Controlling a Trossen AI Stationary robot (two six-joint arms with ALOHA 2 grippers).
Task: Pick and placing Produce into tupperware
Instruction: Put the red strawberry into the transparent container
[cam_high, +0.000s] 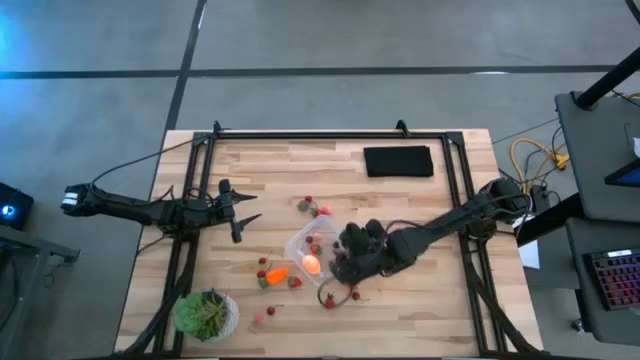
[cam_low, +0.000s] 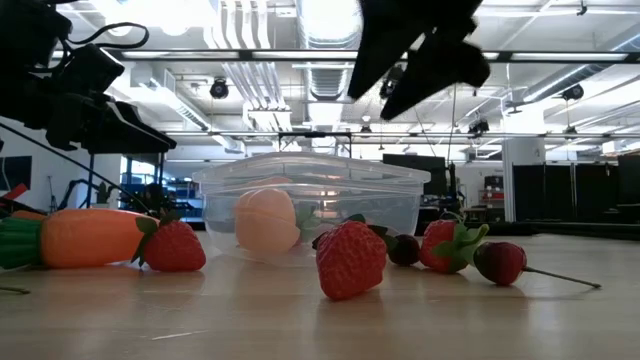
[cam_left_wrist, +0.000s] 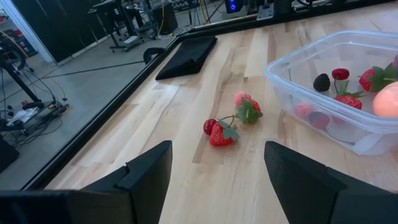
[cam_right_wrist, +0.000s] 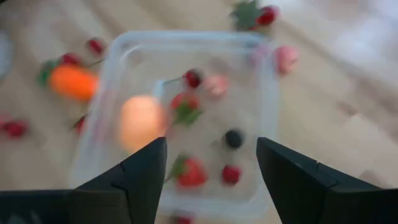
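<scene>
The right gripper (cam_right_wrist: 211, 180) is held open and empty directly above the tupperware (cam_right_wrist: 186, 118), nearer the loose strawberries (cam_high: 340, 296) just beside it. The left gripper (cam_left_wrist: 217, 186), likewise open and empty, is kept well apart, two strawberries (cam_left_wrist: 230, 121) lying ahead of it on the bench (cam_left_wrist: 186, 186).

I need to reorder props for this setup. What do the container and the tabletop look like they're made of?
The tupperware looks like thin, clear, glossy plastic: fruit shows through its walls. The table looks like pale butcher-block wood, with visible joined strips and grain, and a smooth, satin finish.
</scene>
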